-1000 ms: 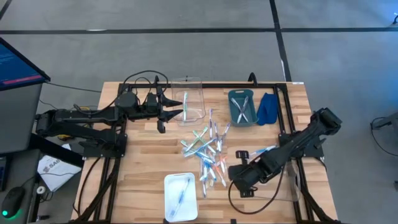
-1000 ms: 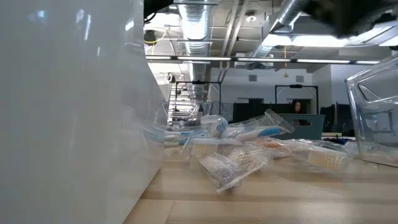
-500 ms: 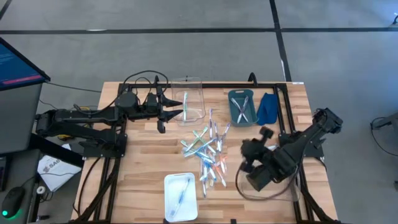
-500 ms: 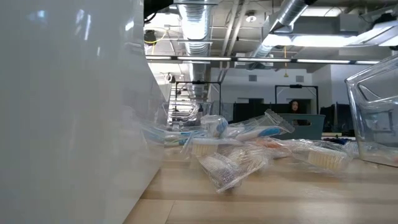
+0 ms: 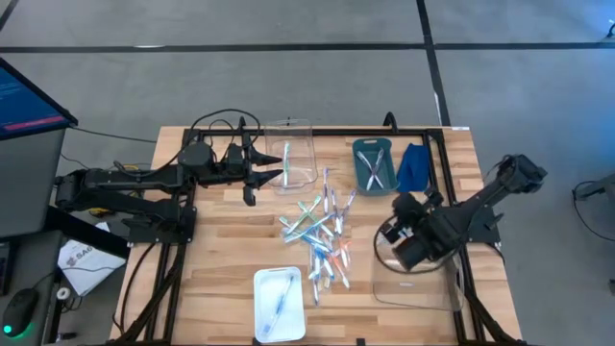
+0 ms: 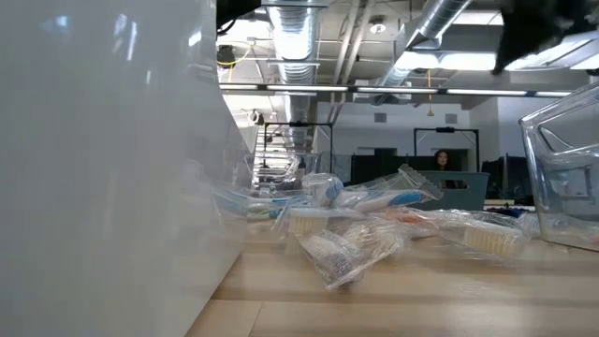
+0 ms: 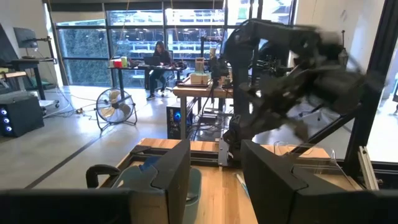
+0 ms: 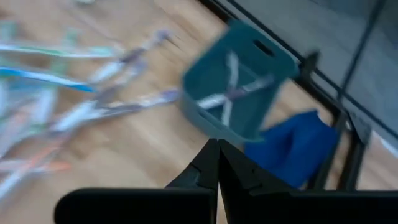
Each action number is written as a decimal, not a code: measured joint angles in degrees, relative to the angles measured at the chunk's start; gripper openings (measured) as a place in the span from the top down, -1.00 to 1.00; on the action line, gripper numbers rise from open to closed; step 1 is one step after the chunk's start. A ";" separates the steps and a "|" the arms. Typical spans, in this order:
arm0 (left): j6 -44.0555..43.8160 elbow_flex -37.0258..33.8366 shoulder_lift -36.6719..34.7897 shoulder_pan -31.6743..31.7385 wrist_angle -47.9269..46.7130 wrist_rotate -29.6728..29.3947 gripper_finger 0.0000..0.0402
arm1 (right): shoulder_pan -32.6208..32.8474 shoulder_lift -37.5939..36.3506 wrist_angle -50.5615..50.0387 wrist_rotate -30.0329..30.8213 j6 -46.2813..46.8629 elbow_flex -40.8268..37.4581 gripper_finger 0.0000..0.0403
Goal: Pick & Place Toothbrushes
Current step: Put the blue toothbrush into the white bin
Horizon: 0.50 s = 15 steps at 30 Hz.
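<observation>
A folded blue cloth (image 5: 414, 166) lies just beside a teal bin (image 5: 374, 165).

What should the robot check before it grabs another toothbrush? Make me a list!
1. Toothbrushes left to pick: ok. A pile of toothbrushes lies mid-table.
2. Right gripper empty: ok. Its fingers are shut with nothing between them.
3. Right gripper ready to grab: not ok. It must open first.
4. Left gripper out of the way: ok. It is open beside the clear bin, away from the pile.
5. Drop spot reachable: ok. The teal bin sits open with toothbrushes inside, next to the blue cloth.
6. Which toothbrush lies loosest on top: cannot tell.
</observation>
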 joint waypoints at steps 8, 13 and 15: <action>0.00 0.00 0.00 0.00 -0.11 0.00 0.33 | -4.95 -11.31 1.93 -12.29 11.99 -16.23 1.00; 0.00 0.00 0.00 0.00 -0.07 0.00 0.33 | -7.65 -16.26 9.55 -20.11 13.14 -23.04 1.00; 0.00 0.00 0.00 0.00 -0.01 -0.01 0.33 | -8.49 -17.15 12.68 -20.88 8.81 -24.30 1.00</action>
